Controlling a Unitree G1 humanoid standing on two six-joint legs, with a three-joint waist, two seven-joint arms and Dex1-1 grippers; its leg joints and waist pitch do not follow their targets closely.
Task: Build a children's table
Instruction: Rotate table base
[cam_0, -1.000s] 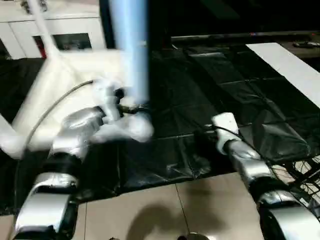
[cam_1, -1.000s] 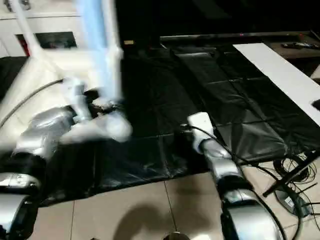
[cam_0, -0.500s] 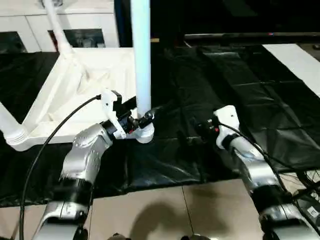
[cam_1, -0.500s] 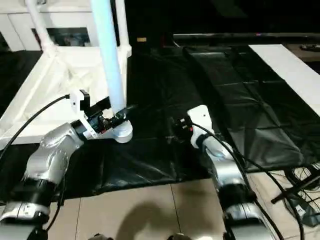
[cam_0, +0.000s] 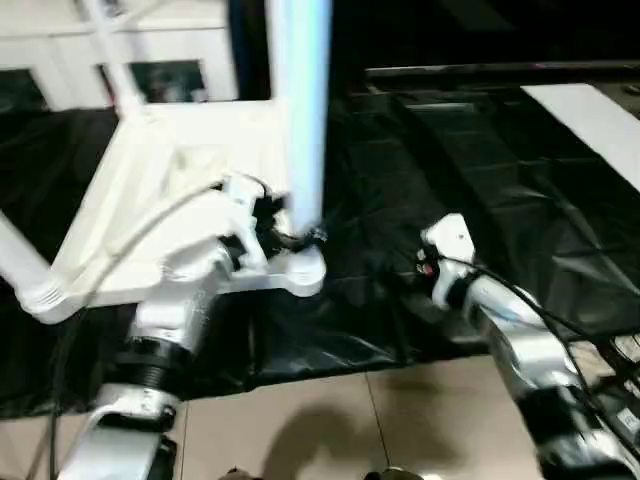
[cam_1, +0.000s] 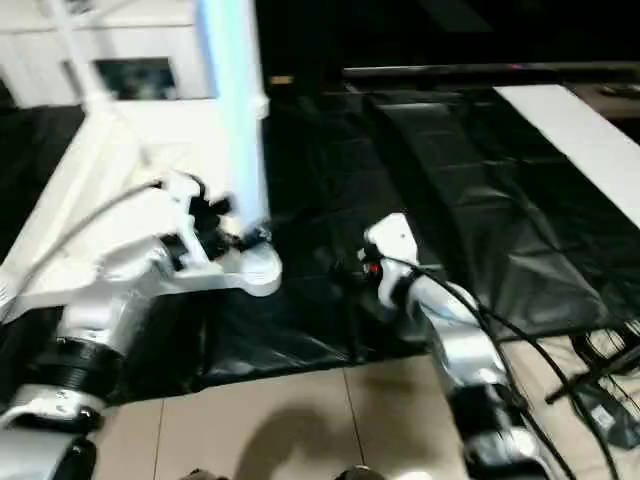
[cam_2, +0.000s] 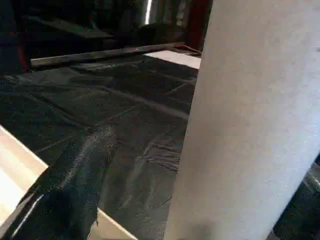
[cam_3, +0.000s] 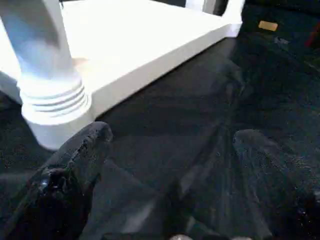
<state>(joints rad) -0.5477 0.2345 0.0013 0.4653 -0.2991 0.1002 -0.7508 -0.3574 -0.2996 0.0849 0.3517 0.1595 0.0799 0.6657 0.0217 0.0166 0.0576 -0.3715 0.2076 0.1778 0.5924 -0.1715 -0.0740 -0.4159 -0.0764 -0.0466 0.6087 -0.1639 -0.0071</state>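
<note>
Upside-down tabletop (cam_0: 170, 160) on black sheet (cam_0: 440, 170), legs up
L gripper (cam_0: 290, 235) wide around near-corner leg (cam_0: 300, 110), grip unclear; R gripper (cam_3: 165, 165) wide open, empty, near that corner

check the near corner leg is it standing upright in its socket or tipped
Upright: the leg rises straight from the tabletop's ribbed near corner socket.

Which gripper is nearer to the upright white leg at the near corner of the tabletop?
The left. The left gripper is right at the base of the leg, beside its corner socket. The right gripper hangs apart over the black sheet.
</note>
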